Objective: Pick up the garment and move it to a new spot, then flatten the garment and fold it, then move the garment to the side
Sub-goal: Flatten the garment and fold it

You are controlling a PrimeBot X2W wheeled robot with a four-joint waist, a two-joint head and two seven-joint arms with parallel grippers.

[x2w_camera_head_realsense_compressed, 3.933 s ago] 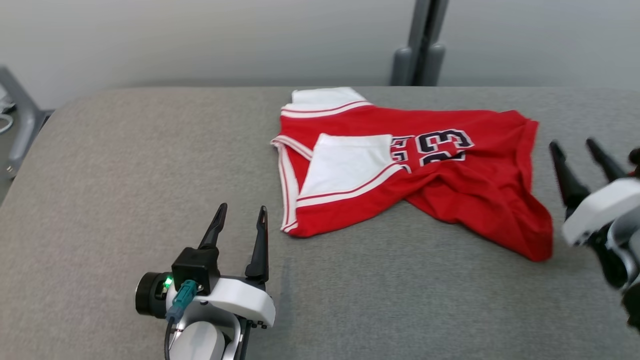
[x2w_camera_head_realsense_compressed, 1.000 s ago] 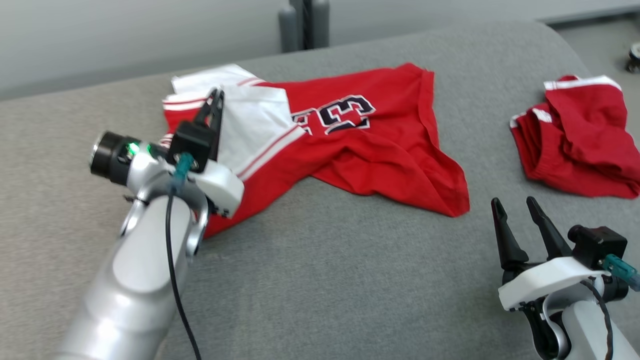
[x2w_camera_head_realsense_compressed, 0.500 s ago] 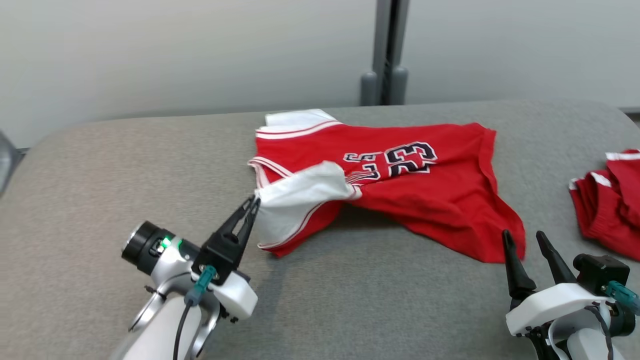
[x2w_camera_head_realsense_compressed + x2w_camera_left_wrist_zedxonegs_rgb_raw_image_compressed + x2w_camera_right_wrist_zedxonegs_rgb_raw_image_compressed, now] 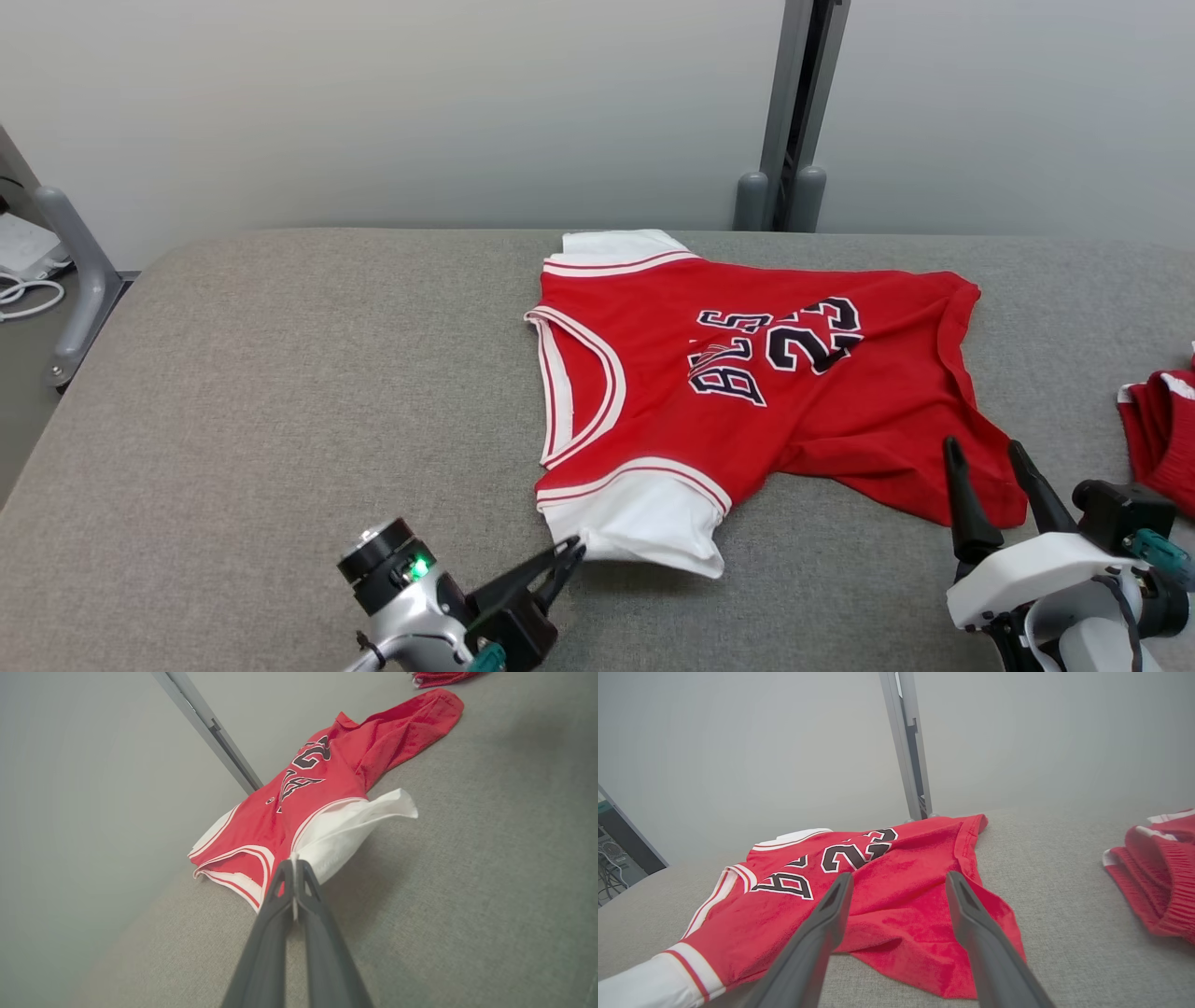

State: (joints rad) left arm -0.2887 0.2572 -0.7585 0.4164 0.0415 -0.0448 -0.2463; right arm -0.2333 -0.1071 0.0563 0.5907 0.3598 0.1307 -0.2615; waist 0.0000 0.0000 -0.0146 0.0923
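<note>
Grey woven fabric covers the padded table [image 4: 280, 373], which stands against a plain pale wall [image 4: 373, 112] with a grey upright post [image 4: 794, 112] behind its far edge. A red jersey [image 4: 747, 373] with white trim and dark lettering lies on the right half of the table. Its far white shoulder panel reaches almost to the far edge, and its collar opening faces the left edge. Its near white shoulder panel [image 4: 644, 527] is drawn out toward the near edge. The left gripper [image 4: 571, 553] sits low by the near edge, left of the middle, with its two dark fingers pressed together on the corner of that white panel. The left wrist view shows a thin sliver of white cloth pinched between the fingers, and the panel is lifted a little off the table beyond them. The jersey's red hem end is rumpled, with folds running toward the near right corner. The right gripper [image 4: 982, 444] stands near that corner with its fingers spread apart and nothing between them, their tips over the rumpled hem. A second red garment [image 4: 1158, 429] with white trim lies bunched at the right edge, apart from the jersey.
</note>
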